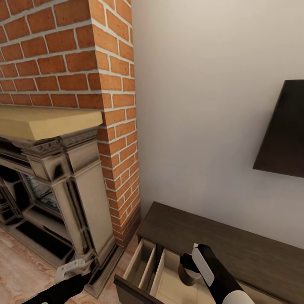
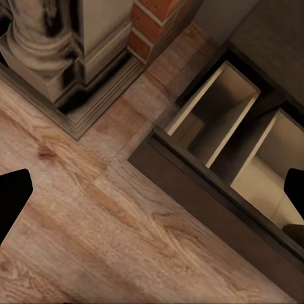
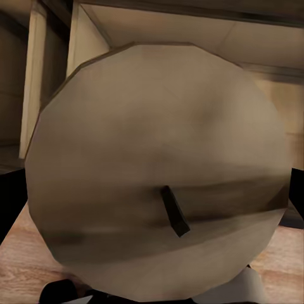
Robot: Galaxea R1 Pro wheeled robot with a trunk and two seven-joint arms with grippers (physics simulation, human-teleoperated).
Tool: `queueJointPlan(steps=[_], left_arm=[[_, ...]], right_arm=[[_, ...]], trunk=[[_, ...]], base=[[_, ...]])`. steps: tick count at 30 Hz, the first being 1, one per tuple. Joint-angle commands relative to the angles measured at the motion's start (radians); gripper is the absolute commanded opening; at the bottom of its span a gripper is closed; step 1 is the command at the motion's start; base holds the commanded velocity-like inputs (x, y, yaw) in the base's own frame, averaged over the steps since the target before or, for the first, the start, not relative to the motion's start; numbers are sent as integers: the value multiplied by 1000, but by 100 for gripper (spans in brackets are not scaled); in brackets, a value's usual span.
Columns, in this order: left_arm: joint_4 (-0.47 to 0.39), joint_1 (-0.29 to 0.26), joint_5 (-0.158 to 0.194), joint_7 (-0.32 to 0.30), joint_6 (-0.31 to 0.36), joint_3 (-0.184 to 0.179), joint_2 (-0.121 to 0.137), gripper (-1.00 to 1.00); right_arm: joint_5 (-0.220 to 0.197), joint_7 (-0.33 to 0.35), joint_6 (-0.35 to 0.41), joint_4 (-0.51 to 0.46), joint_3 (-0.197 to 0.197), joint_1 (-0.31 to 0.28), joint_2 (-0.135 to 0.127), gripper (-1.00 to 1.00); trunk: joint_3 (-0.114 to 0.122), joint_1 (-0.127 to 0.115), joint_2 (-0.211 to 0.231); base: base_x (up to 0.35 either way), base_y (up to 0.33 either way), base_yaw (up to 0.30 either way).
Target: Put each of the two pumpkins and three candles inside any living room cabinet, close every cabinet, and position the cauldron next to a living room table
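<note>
Over the open drawer [image 1: 169,278] of the dark cabinet [image 1: 236,240], my right gripper [image 1: 188,270] holds a tan candle [image 3: 158,171] tight between its fingers. The candle hangs just above the drawer's pale floor, so I judge the way to go is straight down. It stands upright, its long axis up and down, its flat top and dark wick [image 3: 174,212] turned toward my wrist. My left gripper [image 1: 69,270] is wide open and empty, low on the left near the fireplace [image 1: 63,177].
</note>
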Motion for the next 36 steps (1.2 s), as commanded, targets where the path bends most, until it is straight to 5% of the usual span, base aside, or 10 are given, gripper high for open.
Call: queueJointPlan(steps=[1, 36], left_arm=[[-2, 0, 11, 8, 3, 0, 0, 100], [-1, 0, 9, 9, 3, -1, 0, 100]], right_arm=[[-12, -11, 0, -1, 4, -1, 0, -100], [-13, -8, -4, 0, 32, -1, 7, -100]], trunk=[[-4, 4, -8], [-114, 138, -253]], base=[[0, 0, 0], [0, 0, 0]])
